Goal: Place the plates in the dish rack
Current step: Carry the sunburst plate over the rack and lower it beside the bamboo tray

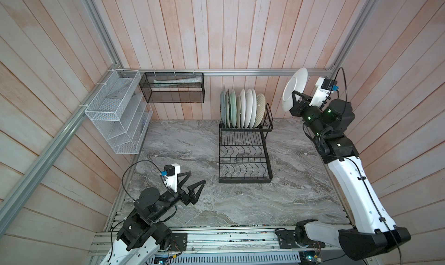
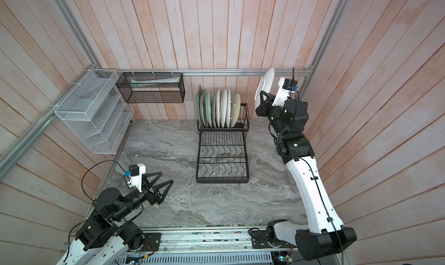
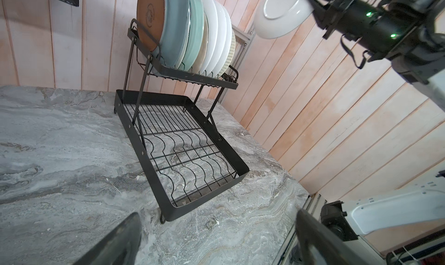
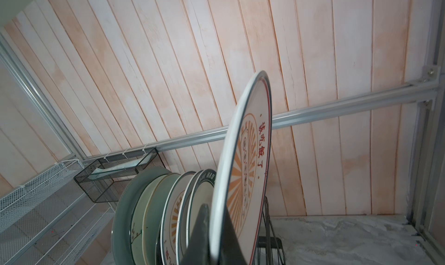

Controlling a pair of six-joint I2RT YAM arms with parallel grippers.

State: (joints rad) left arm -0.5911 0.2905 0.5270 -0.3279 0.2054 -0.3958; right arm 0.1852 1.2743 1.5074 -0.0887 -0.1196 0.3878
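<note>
The black wire dish rack (image 1: 245, 179) stands at the back middle of the marble counter. Several plates (image 1: 243, 109) stand on edge in its raised upper tier; the wavy lower tier holds nothing. My right gripper (image 1: 294, 95) is shut on the rim of a white plate with an orange sunburst and red lettering (image 4: 248, 155). It holds the plate on edge in the air, up and to the right of the rack. In the right wrist view the held plate stands just beside the racked plates (image 4: 154, 215). My left gripper (image 1: 197, 177) is open and holds nothing, low at the front left.
A white mesh organizer (image 1: 115, 114) and a black mesh basket (image 1: 174, 88) hang on the back-left walls. An aluminium rail (image 1: 240, 71) runs along the back wall behind the held plate. Bare marble counter (image 1: 180, 143) lies left of and in front of the rack.
</note>
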